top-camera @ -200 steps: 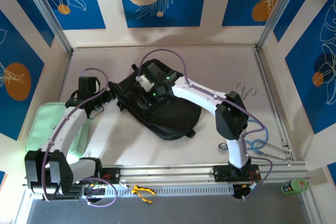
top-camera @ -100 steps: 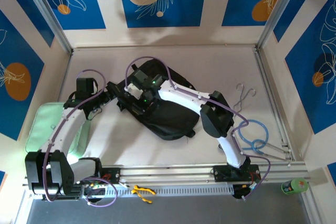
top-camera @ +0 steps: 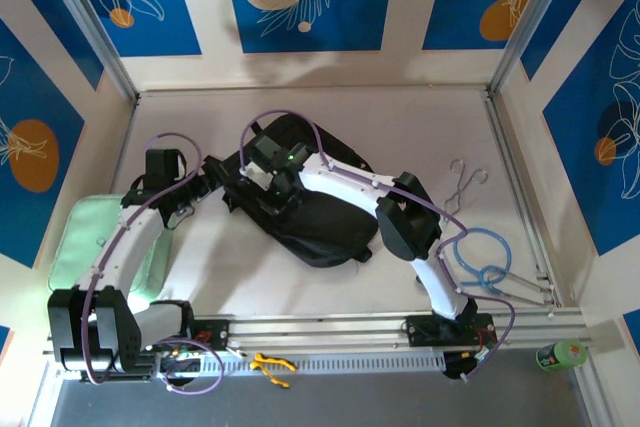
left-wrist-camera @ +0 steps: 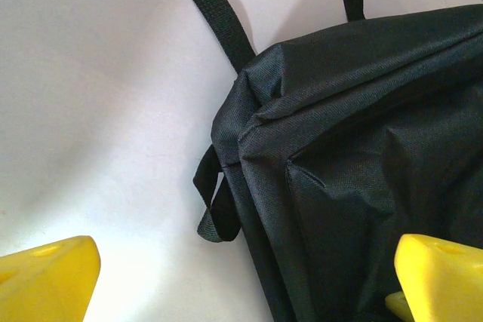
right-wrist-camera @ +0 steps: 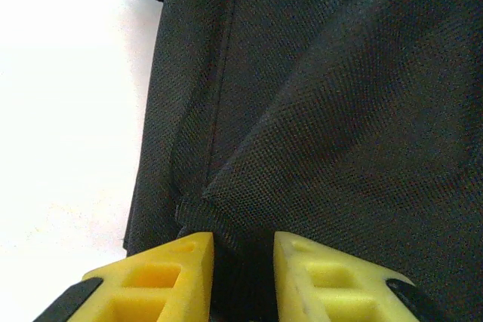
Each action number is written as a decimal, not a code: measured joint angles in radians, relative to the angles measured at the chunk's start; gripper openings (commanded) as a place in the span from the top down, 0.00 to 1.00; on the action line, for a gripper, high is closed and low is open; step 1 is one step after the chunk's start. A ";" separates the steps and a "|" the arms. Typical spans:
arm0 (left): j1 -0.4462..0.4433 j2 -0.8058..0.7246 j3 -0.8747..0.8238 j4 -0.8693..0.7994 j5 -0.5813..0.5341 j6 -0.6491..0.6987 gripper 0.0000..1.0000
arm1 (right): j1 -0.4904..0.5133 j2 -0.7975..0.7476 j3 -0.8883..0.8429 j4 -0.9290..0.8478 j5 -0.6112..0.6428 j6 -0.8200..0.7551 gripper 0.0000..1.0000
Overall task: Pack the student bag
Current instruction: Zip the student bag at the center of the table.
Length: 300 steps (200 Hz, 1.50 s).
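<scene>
The student bag (top-camera: pixel 325 227), black and soft, lies slumped in the middle of the table. My right gripper (top-camera: pixel 263 187) reaches down onto its left part. In the right wrist view the yellow fingers (right-wrist-camera: pixel 181 269) stand close together, and my right gripper (right-wrist-camera: pixel 244 262) is closing on a raised fold of the bag's black fabric (right-wrist-camera: pixel 317 111). My left gripper (top-camera: pixel 200 190) hovers at the bag's left edge. In the left wrist view my left gripper (left-wrist-camera: pixel 245 280) is wide open astride the bag's corner (left-wrist-camera: pixel 355 148), holding nothing, beside a small strap loop (left-wrist-camera: pixel 215 209).
A pale green flat pad (top-camera: pixel 90 232) lies under the left arm at the table's left edge. A stethoscope with metal ear tubes and blue tubing lies at the right. A rail (top-camera: pixel 330 327) runs along the near edge.
The right arm came down over the bag, and its jaws narrowed onto a fold of fabric. The left arm stayed still and open.
</scene>
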 measured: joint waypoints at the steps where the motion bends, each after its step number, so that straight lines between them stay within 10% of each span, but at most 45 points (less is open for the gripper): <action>1: 0.000 0.000 0.000 0.000 0.000 0.000 0.00 | 0.000 0.000 0.000 0.000 0.000 0.000 0.70; 55: 0.000 0.000 0.000 0.001 0.002 0.000 0.00 | 0.000 0.032 0.021 0.000 0.005 0.000 0.68; 109: 0.000 0.000 0.000 0.002 0.023 0.000 0.00 | 0.000 0.044 0.037 -0.002 0.011 0.006 1.00; 239: -0.028 0.000 -0.039 0.008 0.225 -0.010 0.16 | -0.048 -0.240 -0.220 0.167 0.003 0.199 1.00; 300: -0.207 0.050 -0.137 0.183 0.325 -0.171 0.31 | -0.085 -0.246 -0.290 0.222 -0.008 0.308 1.00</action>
